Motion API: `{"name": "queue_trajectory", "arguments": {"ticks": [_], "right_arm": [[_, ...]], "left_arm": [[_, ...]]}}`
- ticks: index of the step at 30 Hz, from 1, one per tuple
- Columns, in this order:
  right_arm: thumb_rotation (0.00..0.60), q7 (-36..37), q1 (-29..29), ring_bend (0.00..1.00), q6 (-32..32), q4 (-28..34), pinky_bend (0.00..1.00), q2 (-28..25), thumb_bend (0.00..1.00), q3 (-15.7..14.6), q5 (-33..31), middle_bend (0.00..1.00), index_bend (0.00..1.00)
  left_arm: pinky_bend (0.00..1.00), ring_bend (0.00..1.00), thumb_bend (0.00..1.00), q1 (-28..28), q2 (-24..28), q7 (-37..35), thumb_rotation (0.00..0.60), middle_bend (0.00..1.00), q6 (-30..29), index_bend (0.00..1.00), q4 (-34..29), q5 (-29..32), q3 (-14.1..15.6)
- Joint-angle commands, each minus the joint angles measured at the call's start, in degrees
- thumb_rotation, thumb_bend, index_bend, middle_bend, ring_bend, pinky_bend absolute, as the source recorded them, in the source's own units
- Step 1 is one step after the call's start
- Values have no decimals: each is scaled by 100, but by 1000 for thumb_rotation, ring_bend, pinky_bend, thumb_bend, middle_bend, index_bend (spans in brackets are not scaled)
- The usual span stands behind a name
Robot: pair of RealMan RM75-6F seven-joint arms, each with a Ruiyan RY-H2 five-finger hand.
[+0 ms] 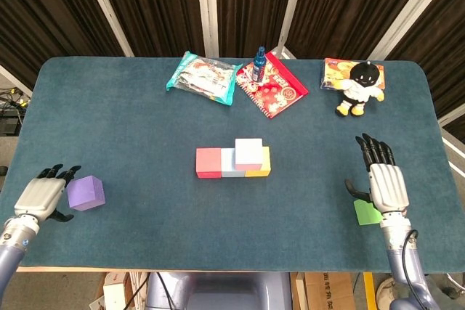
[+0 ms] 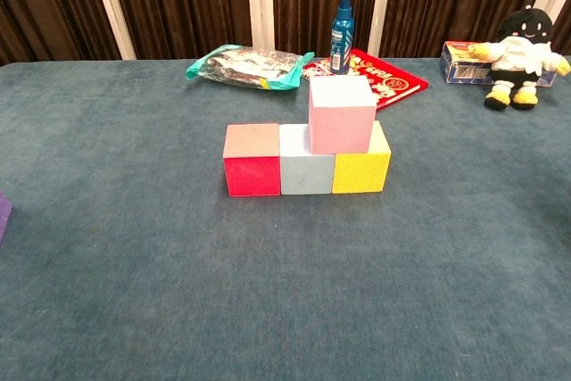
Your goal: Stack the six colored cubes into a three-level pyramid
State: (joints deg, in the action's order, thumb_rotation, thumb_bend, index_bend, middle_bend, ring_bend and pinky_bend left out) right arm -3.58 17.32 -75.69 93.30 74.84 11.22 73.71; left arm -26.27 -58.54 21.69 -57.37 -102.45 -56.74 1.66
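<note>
In the head view a red cube point(image 1: 208, 162), a pale blue cube point(image 1: 228, 164) and a yellow cube point(image 1: 260, 165) form a row mid-table. A pink cube point(image 1: 248, 153) sits on top, over the blue and yellow ones. The chest view shows the same red point(image 2: 252, 161), blue point(image 2: 306, 161), yellow point(image 2: 361, 161) and pink point(image 2: 341, 114) cubes. A purple cube point(image 1: 86, 193) lies near the front left; my left hand point(image 1: 42, 198) is just left of it, empty. My right hand point(image 1: 383, 183), fingers spread, hovers over part of a green cube point(image 1: 368, 213) at the front right.
Along the far edge lie a teal snack bag point(image 1: 203, 76), a red booklet point(image 1: 272, 85) with a blue spray bottle point(image 1: 259, 58), and a plush doll point(image 1: 359, 89) on a box. Only a purple sliver point(image 2: 3, 214) shows at the chest view's left edge.
</note>
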Motion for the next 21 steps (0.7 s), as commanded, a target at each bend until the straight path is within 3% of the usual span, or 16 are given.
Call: {"name": "queue_trajectory", "arguments": {"ticks": [1,8,16,21], "right_arm": [[600,15,-1,0,12,-8,0,-9,328,14,-28,0,0],[600,23,-1,0,30,-8,0,-16,329,12,-35,0,0],[600,30,-9,0,-5,5,0,-5,328,17,-12,0,0],[600,49,-11,0,-7,11,0,-2,329,12,6,0,0]], "left_arm": [[103,45,109,-81,-101,94,600,213,65,0,88,166,-66],[109,49,132,-188,-256,244,600,253,156,0,205,426,-102],[132,71,321,-217,-399,307,600,372,166,41,319,581,-88],[137,74,368,-202,-377,238,600,384,36,51,257,485,-147]]}}
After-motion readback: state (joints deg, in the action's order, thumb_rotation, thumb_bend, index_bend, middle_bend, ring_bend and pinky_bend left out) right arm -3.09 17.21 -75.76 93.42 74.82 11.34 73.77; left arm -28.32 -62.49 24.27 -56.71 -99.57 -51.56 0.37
